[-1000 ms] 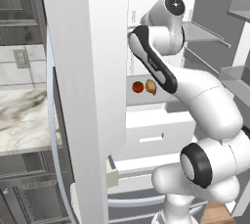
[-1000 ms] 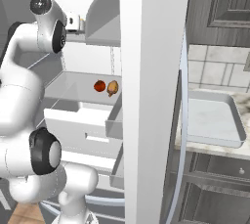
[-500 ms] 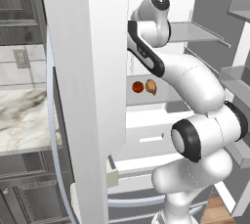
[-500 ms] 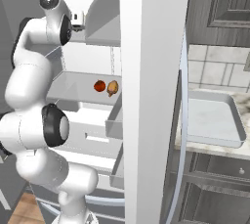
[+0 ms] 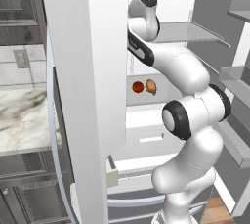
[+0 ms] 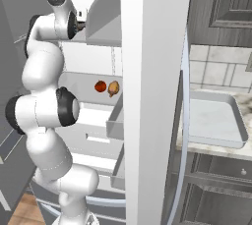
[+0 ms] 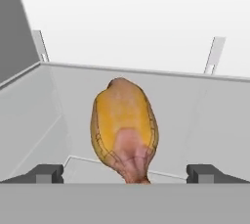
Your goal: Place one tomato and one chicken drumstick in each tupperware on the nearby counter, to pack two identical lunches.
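the chicken drumstick (image 7: 125,127) lies on a pale grey fridge shelf (image 7: 195,120), straight ahead of the gripper (image 7: 125,173) in the hand view: a plump golden-yellow piece with a darker brownish outline, its skin peeling back to a pinkish, ridged patch that narrows to a small orange-brown knuckle at the near end, the fat end pointing away toward the white back wall. the two dark finger tips (image 7: 46,173) sit wide apart at the bottom of that view, one on each side of the drumstick, jaws spread well beyond its width and closed on nothing; whether they have reached level with the meat cannot be told. from the left base view another drumstick (image 5: 152,87) shows as a small tan lump just beside a round red tomato (image 5: 137,86), the tomato to its left, both on a shelf inside the open fridge (image 5: 88,71), past the white arm (image 5: 180,71) that reaches up and into it. in the right base view the same pair sit side by side, tomato (image 6: 100,86) left of drumstick (image 6: 113,88), near the tall white fridge door (image 6: 152,96). the counter (image 5: 22,120), white marble-look with grey-brown veins over dark panelled cabinets, lies to the left of the fridge in the left base view; in the right base view a counter (image 6: 241,102) carries a grey tray-like tub (image 6: 211,121). no brand, label or writing can be read anywhere
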Robot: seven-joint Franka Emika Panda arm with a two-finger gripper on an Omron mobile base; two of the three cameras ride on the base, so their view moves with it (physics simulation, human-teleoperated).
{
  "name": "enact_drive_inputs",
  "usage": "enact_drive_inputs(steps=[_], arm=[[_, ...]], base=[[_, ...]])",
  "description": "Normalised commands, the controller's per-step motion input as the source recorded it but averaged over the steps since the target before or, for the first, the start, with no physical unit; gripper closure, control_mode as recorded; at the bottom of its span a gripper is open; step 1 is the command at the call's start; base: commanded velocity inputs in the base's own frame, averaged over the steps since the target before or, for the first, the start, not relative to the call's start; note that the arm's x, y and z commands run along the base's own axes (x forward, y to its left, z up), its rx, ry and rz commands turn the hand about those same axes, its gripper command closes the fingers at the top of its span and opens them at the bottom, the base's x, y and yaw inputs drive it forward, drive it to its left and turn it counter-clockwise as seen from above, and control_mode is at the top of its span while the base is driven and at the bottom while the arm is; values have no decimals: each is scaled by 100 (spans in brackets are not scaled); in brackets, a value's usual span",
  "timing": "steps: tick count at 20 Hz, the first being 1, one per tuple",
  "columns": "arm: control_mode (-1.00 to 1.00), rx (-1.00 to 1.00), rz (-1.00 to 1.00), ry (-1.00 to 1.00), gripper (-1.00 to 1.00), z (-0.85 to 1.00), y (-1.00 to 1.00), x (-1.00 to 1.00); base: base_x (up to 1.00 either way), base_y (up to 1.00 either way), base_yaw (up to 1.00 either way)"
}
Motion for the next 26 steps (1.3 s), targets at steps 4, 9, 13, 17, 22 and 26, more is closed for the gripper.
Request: enact_drive_inputs(steps=[4,9,13,17,22,26], arm=[[-100,0,1,1,-100,-5,10,58],[-100,0,0,3,-100,-8,9,51],[-100,-2,0,8,-100,-24,0,3],[-100,-4,0,9,100,-34,0,0],[-100,-3,0,2,100,-32,1,1],[-100,-2,-1,-9,100,-26,-12,-14]], base=[[0,0,0],[0,0,0],[0,0,0],[0,0,0],[0,0,0],[0,0,0]])
